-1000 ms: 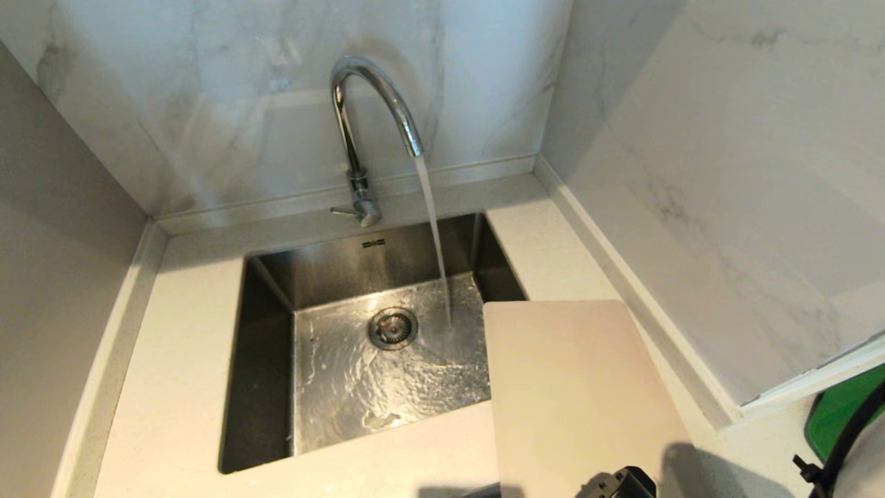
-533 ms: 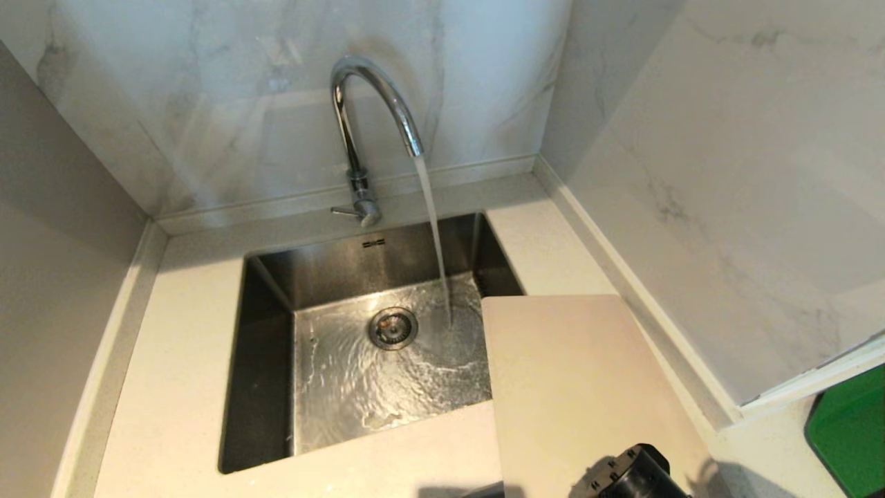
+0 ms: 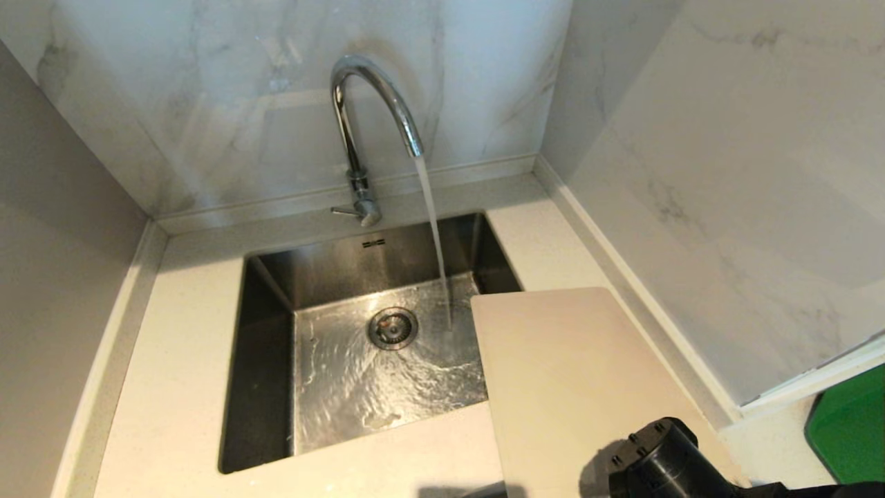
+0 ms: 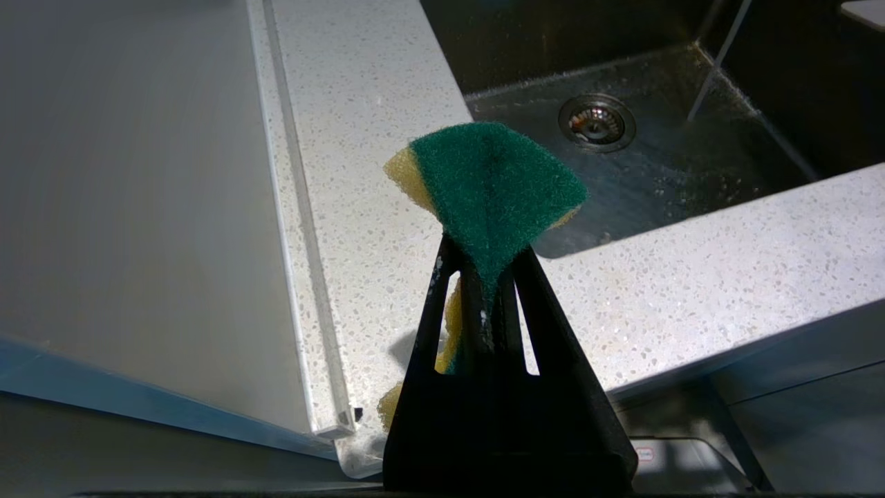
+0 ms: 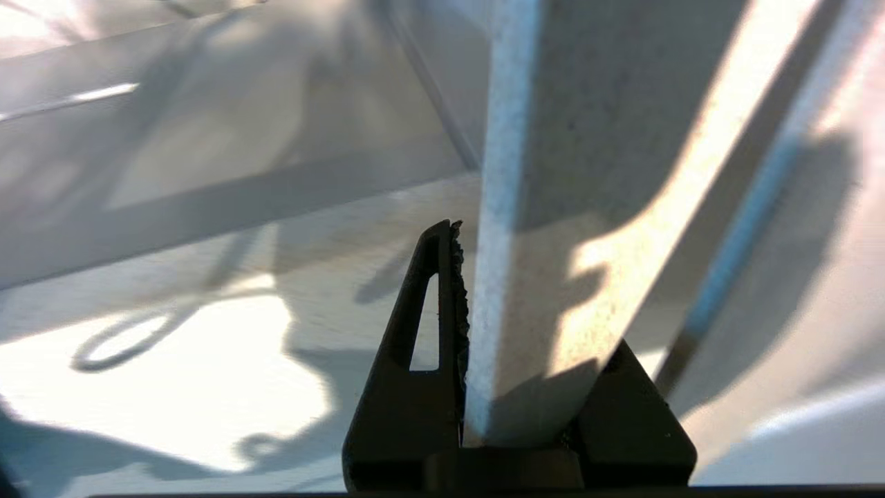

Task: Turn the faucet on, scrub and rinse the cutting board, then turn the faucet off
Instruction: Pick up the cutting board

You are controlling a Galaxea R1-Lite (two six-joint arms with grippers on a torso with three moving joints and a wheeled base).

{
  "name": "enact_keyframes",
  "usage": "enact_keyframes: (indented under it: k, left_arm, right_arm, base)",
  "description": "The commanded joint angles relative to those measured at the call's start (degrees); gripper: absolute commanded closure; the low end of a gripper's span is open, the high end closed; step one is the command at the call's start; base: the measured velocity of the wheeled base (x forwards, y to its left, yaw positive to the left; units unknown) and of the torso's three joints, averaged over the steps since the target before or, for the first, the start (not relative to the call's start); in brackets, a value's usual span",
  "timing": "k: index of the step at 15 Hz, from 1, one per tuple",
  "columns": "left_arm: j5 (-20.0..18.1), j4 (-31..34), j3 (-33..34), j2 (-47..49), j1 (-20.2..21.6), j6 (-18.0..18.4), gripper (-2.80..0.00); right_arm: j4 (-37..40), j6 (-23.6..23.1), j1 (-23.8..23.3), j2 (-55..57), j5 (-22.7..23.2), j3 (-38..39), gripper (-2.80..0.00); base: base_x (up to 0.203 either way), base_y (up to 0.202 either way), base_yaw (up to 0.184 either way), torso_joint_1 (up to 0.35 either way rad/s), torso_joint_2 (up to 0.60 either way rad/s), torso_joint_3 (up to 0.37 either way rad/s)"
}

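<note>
The cutting board (image 3: 581,387) is at the near right of the sink (image 3: 269,387), with its far left corner over the basin, and the running water (image 3: 434,235) from the faucet (image 3: 366,117) falls just beside that corner, apart from it. The right claw (image 5: 473,332) pinches the near edge of the board between its fingers, and only a short part of the edge is inside the grip. I think the main risk is here: the board is wide and thin, so it can turn or slip out of this small grip and drop into the basin or hit the bench (image 3: 173,360). Once water wets the surface, the slip becomes more likely. The left claw (image 4: 484,277) is pressed together on a green and yellow sponge (image 4: 487,183), above the near left bench. If it scrubs with too much force, it can push the board out of the right claw. The water can also splash onto the bench.
</note>
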Motion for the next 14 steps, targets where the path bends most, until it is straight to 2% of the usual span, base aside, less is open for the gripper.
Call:
enact_keyframes:
  k: [1, 6, 14]
  left_arm:
    - [0.06, 0.04, 0.00, -0.01, 0.00, -0.04, 0.00]
    - [-0.01, -0.05, 0.00, -0.01, 0.00, -0.04, 0.00]
    - [-0.01, 0.04, 0.00, -0.01, 0.00, -0.04, 0.00]
  right_arm:
    - [0.48, -2.28, -0.05, -3.61, -0.99, -0.91, 0.00]
    - [8.92, -5.16, -0.15, -9.34, -3.87, -5.49, 0.00]
    - [8.76, -16.51, -0.10, -18.66, -7.93, -8.16, 0.00]
  base:
    - [0.000, 0.000, 0.000, 0.000, 0.00, 0.000]
    - [0.000, 0.000, 0.000, 0.000, 0.00, 0.000]
    - [0.000, 0.000, 0.000, 0.000, 0.00, 0.000]
